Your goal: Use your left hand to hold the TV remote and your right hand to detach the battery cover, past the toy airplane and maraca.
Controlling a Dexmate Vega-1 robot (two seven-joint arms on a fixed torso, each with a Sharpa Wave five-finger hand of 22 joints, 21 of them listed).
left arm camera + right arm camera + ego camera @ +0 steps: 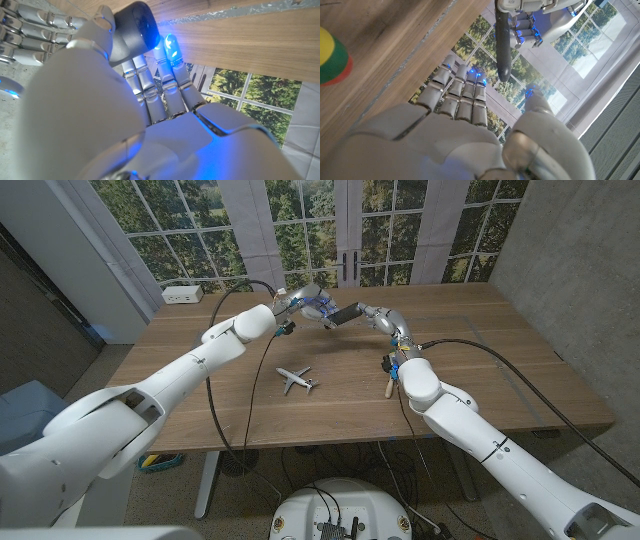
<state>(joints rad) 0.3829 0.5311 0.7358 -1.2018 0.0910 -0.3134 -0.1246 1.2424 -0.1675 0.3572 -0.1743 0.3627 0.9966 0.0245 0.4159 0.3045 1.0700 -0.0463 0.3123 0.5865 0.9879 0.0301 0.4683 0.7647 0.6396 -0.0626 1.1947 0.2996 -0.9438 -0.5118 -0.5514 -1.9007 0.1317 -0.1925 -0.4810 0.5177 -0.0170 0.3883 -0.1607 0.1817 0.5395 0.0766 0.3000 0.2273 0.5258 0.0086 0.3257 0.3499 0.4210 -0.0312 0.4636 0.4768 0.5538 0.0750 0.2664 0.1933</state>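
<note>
The dark TV remote (345, 313) hangs above the far middle of the table, gripped at one end by my left hand (305, 302). In the right wrist view the remote (502, 45) is a slim dark bar that sticks out of my left hand (530, 20). My right hand (385, 318) is just beside the remote's free end, its fingers (462, 92) straight and apart from the thumb, with nothing in them. The white toy airplane (294, 378) lies on the table nearer to me. The maraca (390, 375) lies by my right forearm, and its striped head (332, 55) shows in the right wrist view.
A white power strip (182, 295) sits at the table's far left corner. Black cables run from both arms over the wooden table (480, 350). Windows stand behind the far edge.
</note>
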